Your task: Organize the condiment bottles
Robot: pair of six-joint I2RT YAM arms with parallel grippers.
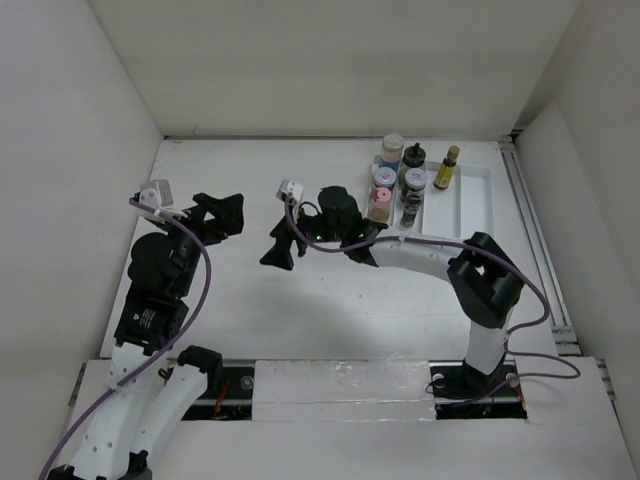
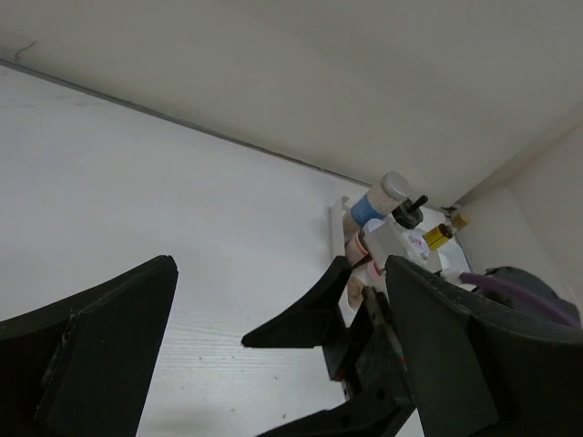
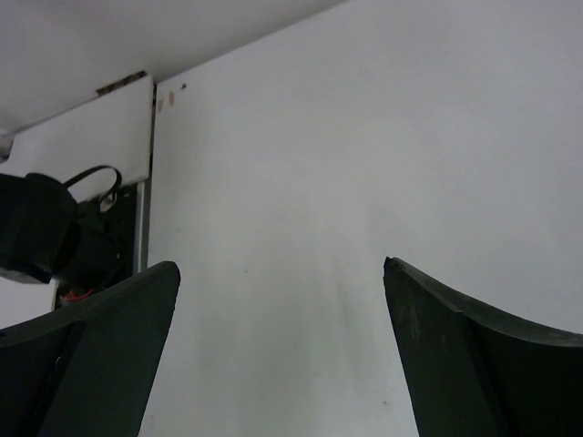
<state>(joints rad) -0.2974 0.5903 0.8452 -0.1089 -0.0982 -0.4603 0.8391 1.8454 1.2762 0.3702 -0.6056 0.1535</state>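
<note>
Several condiment bottles stand bunched in the left part of the white divided tray (image 1: 470, 205) at the back right: a blue-banded, silver-lidded bottle (image 1: 391, 151), a small black-capped one (image 1: 414, 156), a slim yellow dark-capped one (image 1: 447, 168), a pink shaker (image 1: 383, 181) and pale-lidded jars (image 1: 414, 182). My left gripper (image 1: 235, 215) is open and empty over the table at the left. My right gripper (image 1: 275, 243) is open and empty, pointing left at mid-table, well away from the tray. In the left wrist view my left gripper (image 2: 282, 355) frames the right gripper's fingers (image 2: 310, 319), with the blue-banded bottle (image 2: 375, 200) behind.
White walls close in the table at the back and both sides. The right wrist view shows my right gripper (image 3: 282, 346) over bare table, with the left arm's dark body (image 3: 46, 237) at the left. A rail (image 1: 535, 240) runs along the right edge.
</note>
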